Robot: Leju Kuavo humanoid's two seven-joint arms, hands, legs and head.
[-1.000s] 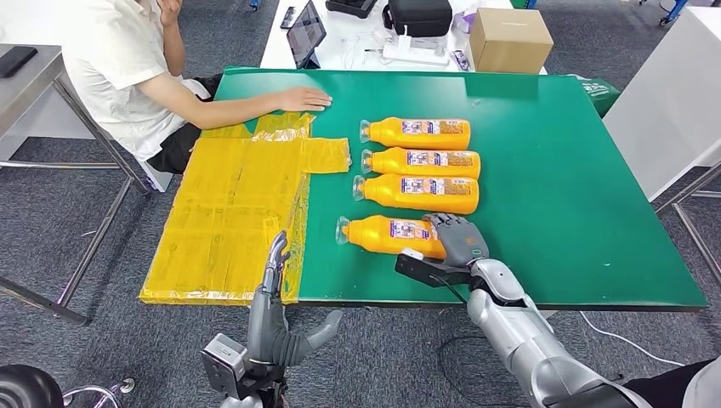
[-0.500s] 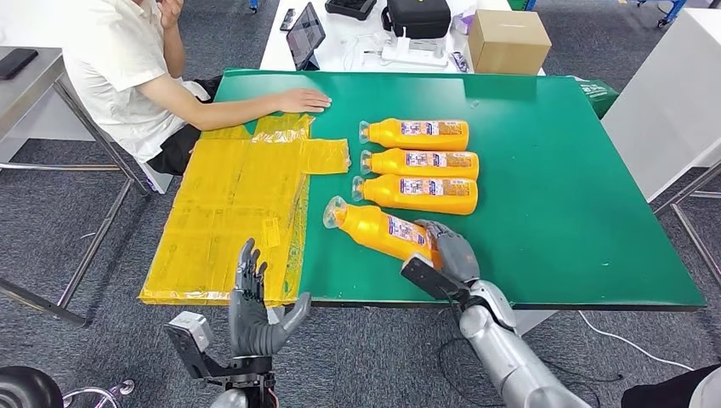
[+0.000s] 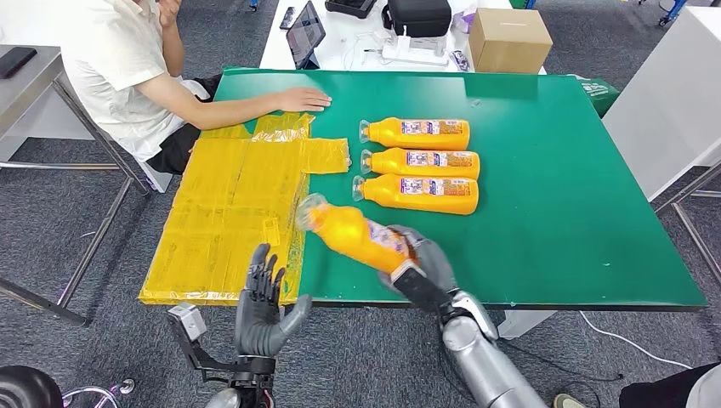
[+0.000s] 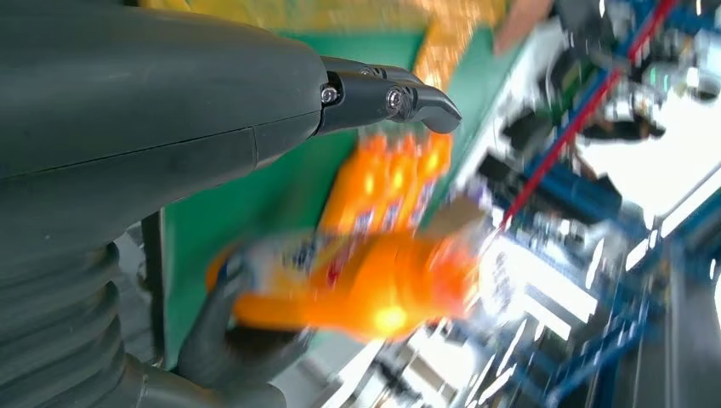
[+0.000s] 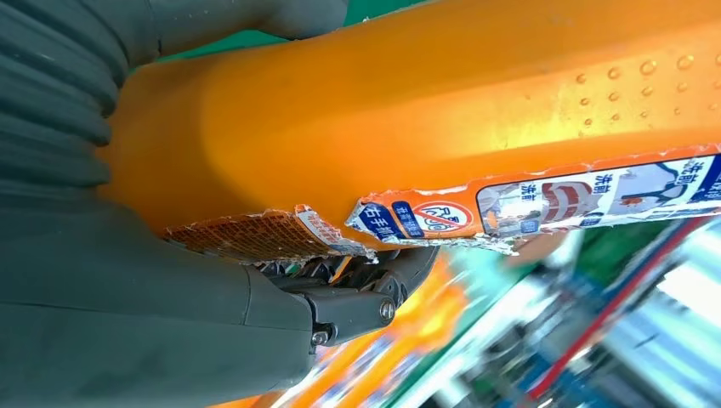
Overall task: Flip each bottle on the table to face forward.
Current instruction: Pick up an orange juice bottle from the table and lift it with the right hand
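My right hand (image 3: pixel 422 265) grips the base end of an orange bottle (image 3: pixel 353 233) and holds it lifted and tilted above the green table (image 3: pixel 544 204), its clear cap pointing left. The right wrist view has that bottle (image 5: pixel 442 110) close up, with a torn label, in my right hand (image 5: pixel 127 280). Three more orange bottles (image 3: pixel 417 161) lie side by side on the table behind it, labels up. My left hand (image 3: pixel 262 303) is raised in front of the table's near edge, fingers spread, holding nothing. The left wrist view looks past my left hand (image 4: pixel 170 110) at the blurred held bottle (image 4: pixel 357 285).
A yellow plastic sheet (image 3: pixel 229 212) covers the table's left part and hangs over the edge. A person sits at the far left with a hand (image 3: pixel 302 99) resting on the table. A cardboard box (image 3: pixel 508 39) and gear lie on the white table beyond.
My right hand has lifted the nearest bottle off the table and swung its cap end up and leftward. My left hand has come down a little and stayed open.
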